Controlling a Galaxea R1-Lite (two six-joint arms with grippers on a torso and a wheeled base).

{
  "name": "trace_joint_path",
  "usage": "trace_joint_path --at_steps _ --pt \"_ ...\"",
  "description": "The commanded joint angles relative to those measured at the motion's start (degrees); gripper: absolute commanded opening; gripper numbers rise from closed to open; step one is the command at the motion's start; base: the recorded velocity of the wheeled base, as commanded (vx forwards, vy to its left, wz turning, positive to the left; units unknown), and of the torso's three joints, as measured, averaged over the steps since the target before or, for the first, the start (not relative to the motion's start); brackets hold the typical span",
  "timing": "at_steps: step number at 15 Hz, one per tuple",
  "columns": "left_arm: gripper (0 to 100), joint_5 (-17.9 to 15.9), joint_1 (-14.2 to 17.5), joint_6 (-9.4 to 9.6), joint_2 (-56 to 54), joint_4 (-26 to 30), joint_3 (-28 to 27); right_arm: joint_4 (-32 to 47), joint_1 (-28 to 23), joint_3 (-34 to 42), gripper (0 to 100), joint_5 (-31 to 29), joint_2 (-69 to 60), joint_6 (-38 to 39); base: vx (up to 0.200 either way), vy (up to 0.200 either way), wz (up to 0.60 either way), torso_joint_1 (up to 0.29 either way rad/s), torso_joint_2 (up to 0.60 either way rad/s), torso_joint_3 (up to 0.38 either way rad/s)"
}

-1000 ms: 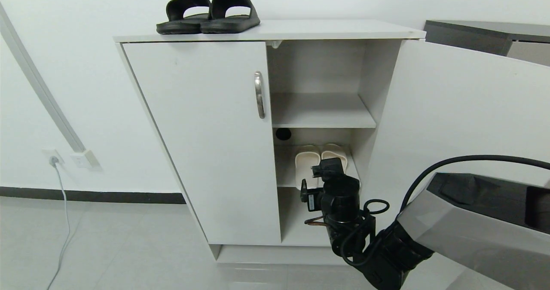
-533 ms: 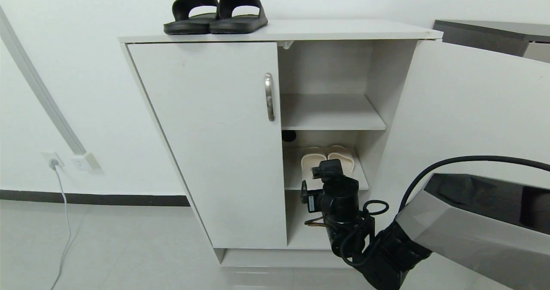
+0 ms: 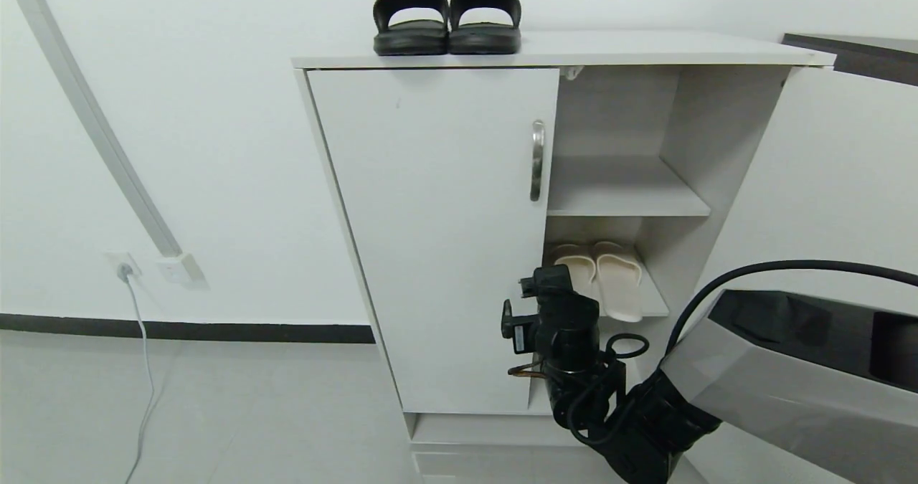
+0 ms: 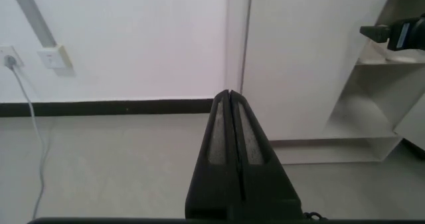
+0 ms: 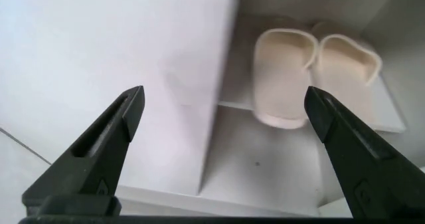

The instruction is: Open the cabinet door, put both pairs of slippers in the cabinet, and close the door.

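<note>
Head view, cabinet [image 3: 645, 57]: its right door [image 3: 839, 183] stands swung open, and its left door [image 3: 437, 240] is shut.
Head view, cream slippers [image 3: 602, 276]: already inside the cabinet, side by side on the second shelf down. I'd call that half of the job done.
Head view, black slippers [image 3: 448, 19]: sitting on top of the cabinet, above the shut left door, touching each other. This pair has yet to go in, and after that the right door needs closing.
Head view, right arm [image 3: 574, 355]: low in front of the cabinet's opening, just below the level of the cream pair and well apart from the black pair up top.
Left wrist view, left gripper [image 4: 229, 98]: jaws pressed flat together with nothing between them, over the floor [image 4: 119, 157] on the cabinet's shut-door side. No slipper is near it.
Right wrist view, right gripper [image 5: 224, 94]: jaws spread wide and empty, with the free edge of the cabinet's left door lined up between them. The cream slippers lie beyond the fingers, deeper in the cabinet, touching neither.
Judgement: the black pair is the next thing to fetch, and neither gripper is anywhere close to it.
</note>
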Motion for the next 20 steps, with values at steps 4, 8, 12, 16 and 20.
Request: trace_joint_path --at_steps 4,8,12,16,20 --pt "0 0.0 0.0 -0.05 0.1 0.0 0.0 -0.1 0.2 0.0 100 0.0 0.2 0.0 0.000 0.200 0.00 0.005 0.00 0.002" --pt "0 0.2 0.0 -0.14 0.1 0.0 0.0 -0.7 0.2 0.1 100 0.0 0.2 0.0 0.000 0.100 0.00 0.001 0.00 0.001" --pt "0 0.2 0.0 -0.14 0.1 0.0 0.0 -2.3 0.3 0.1 100 0.0 0.2 0.0 0.000 0.000 0.00 0.000 0.00 0.000" --pt "0 0.3 0.0 -0.14 0.1 0.0 0.0 -3.5 0.0 1.0 100 0.1 0.0 -0.7 0.000 0.000 0.00 0.000 0.00 0.000" --pt "0 0.3 0.0 -0.14 0.1 0.0 0.0 -3.6 0.0 1.4 100 0.3 0.1 -1.1 0.000 0.000 0.00 0.000 0.00 0.000"
